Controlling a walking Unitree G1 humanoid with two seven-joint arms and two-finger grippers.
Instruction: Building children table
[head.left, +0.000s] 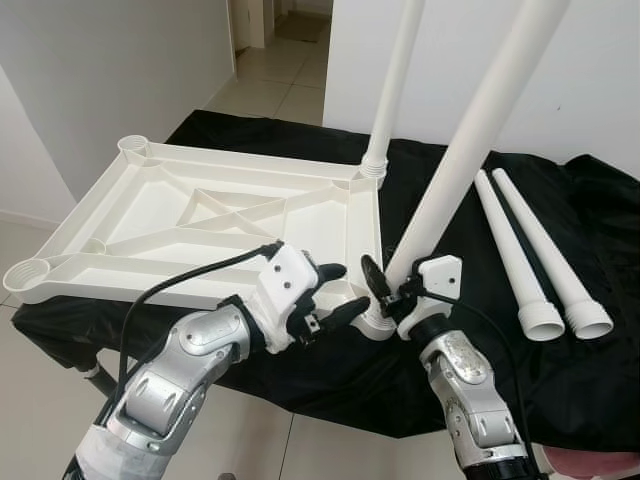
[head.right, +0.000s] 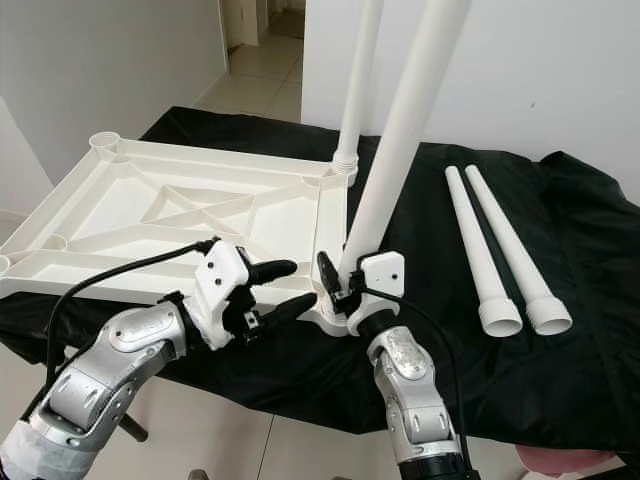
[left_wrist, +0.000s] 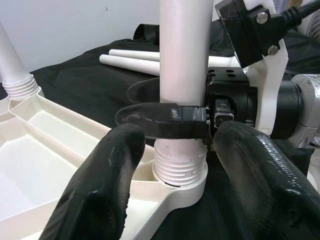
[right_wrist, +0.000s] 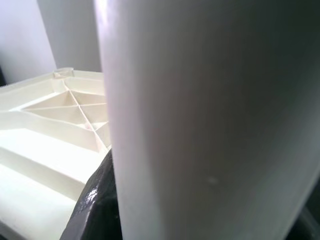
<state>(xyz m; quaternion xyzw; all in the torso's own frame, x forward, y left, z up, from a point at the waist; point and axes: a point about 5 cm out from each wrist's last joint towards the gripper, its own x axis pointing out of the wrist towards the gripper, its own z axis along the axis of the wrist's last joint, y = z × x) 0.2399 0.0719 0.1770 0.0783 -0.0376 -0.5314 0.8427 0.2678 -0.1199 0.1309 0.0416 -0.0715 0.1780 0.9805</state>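
The right end effector is closed around a white table leg, low down, just above the screw rings at the leg's foot. That foot sits in the corner socket of the white table top, which lies upside down on a desk under a black cloth. The left end effector is just beside the socket, with its two black fingers spread apart and holding nothing. I think the step in hand is fixing this second leg into its socket. The rings are not all inside yet and the leg leans away from the table top, so the next move calls for standing it straight and turning or pushing it in, while the left end effector may hold the table top steady. Another leg already stands in the next socket, farther from the robot. Two loose legs lie on the cloth beyond the held leg, away from the table top. The tops of both standing legs are cut off. How deep the leg sits in the socket is hard to tell. The right wrist view is a white blur of the leg up close.
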